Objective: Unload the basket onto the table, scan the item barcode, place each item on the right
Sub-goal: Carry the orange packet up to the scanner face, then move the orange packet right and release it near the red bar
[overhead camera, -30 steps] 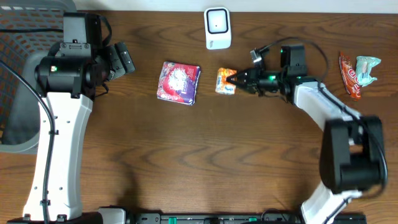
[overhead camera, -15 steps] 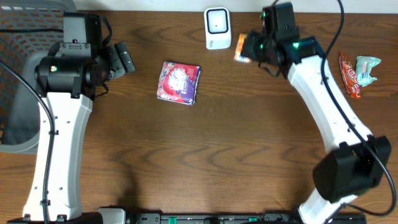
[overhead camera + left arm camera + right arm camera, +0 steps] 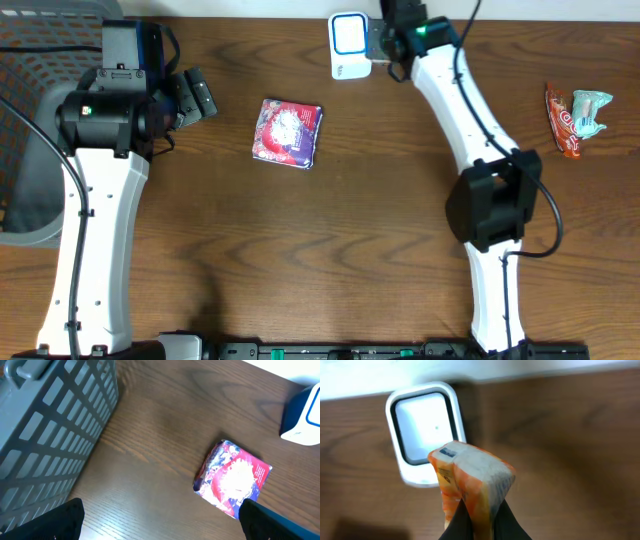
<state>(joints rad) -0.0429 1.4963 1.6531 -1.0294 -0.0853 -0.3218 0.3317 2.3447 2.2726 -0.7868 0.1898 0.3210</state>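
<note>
The item is a small orange and white packet (image 3: 470, 480), pinched by its lower end in my right gripper (image 3: 481, 510), which is shut on it. It hangs just in front of the white barcode scanner (image 3: 425, 430), top end toward the scanner's window. From overhead, the right gripper (image 3: 388, 40) sits at the table's far edge right beside the scanner (image 3: 349, 45); the packet (image 3: 374, 42) shows only as a pale sliver there. My left gripper (image 3: 195, 95) hovers open at the left, nothing between its fingers (image 3: 270, 520).
A red and purple packet (image 3: 289, 132) lies left of centre, also in the left wrist view as the packet (image 3: 234, 480). A grey basket (image 3: 30, 120) stands at the left edge. Two more snack packs, red (image 3: 562, 122) and teal (image 3: 590, 110), lie at the far right.
My right arm has lifted the orange packet off the table middle and carried it toward the far edge to the scanner. The left arm has not moved.
</note>
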